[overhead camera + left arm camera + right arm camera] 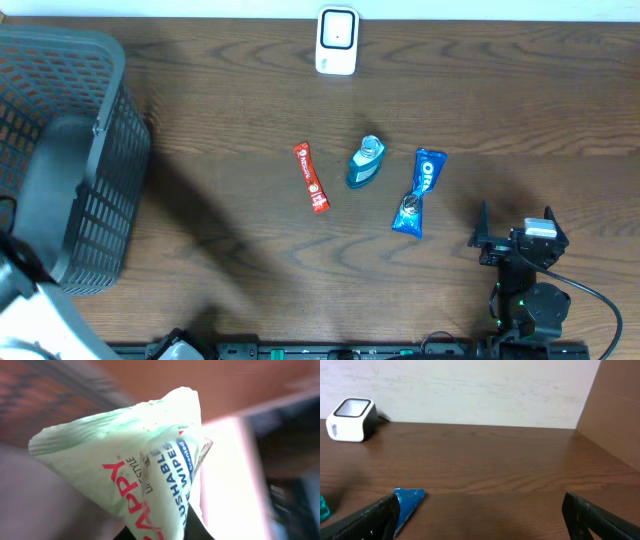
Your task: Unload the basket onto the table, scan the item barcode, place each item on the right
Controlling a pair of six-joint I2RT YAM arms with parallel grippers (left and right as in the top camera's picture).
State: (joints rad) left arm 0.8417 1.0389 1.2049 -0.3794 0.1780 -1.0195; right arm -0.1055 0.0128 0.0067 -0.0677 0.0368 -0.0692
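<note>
step: carrying item for scanning | left gripper [165,532] clamped on wipes pack [125,465], well apart from scanner [336,40] | right gripper [480,510] jaws apart, idle | next: likely set the pack down on the table

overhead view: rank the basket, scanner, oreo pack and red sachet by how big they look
1. basket, by far the largest
2. scanner and oreo pack, too alike to rank
3. red sachet, the slimmest
</note>
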